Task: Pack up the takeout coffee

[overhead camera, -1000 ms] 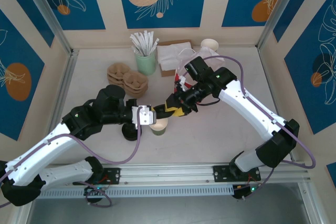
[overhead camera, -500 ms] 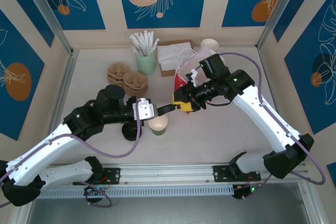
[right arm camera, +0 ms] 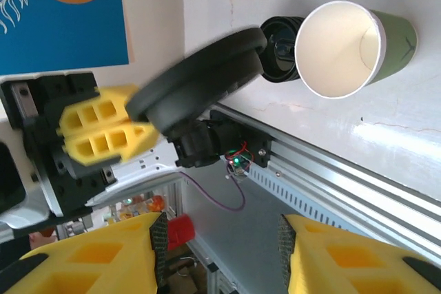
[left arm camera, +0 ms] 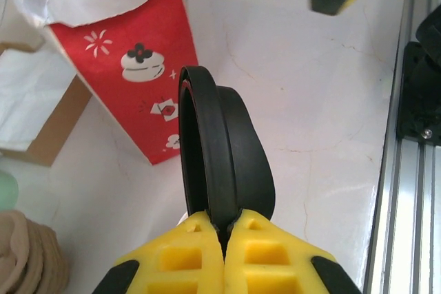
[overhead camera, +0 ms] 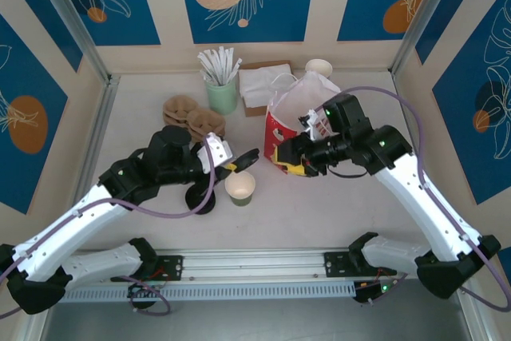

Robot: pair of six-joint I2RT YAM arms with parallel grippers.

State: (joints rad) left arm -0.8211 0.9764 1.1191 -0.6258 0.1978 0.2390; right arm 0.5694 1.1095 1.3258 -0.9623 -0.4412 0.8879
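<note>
- Just below the middle of the overhead view, the cup (overhead camera: 240, 188) stands upright on the bench (overhead camera: 335, 197). Its mouth is uncovered, showing a green wall and a pale inside.
- From the right wrist camera, the same cup (right arm camera: 355, 49) sits at the upper right of the frame, its round opening facing the lens.
- The lid (overhead camera: 243, 159) is off the cup. It shows just above the cup in the overhead frame, clear of its rim.
- The left tool (overhead camera: 231, 164) is clamped on the lid's edge. In the left wrist view, the yellow pads (left arm camera: 186, 253) meet around the rim of the lid (left arm camera: 224, 163), which stands on edge.
- The right wrist view shows the lid (right arm camera: 196, 80) tilted, left of the cup, with the left tool (right arm camera: 141, 125) behind it.
- The right tool (overhead camera: 286, 161) sits right of the lid in the overhead view. Its fingers are spread with nothing between them, as the right wrist view (right arm camera: 220, 246) makes plain.
- A red bag (overhead camera: 279, 129) with a crumpled white top stands upright beside the right tool, above and right of the cup. It fills the upper left of the left wrist view (left arm camera: 138, 80).
- Spare lids (overhead camera: 200, 200) lie stacked just left of the cup.
- Further up the overhead frame are brown cardboard trays (overhead camera: 196, 117), a mint holder (overhead camera: 222, 93) of paper-wrapped sticks, napkins (overhead camera: 259, 85) and cream cups (overhead camera: 318, 67).
</note>
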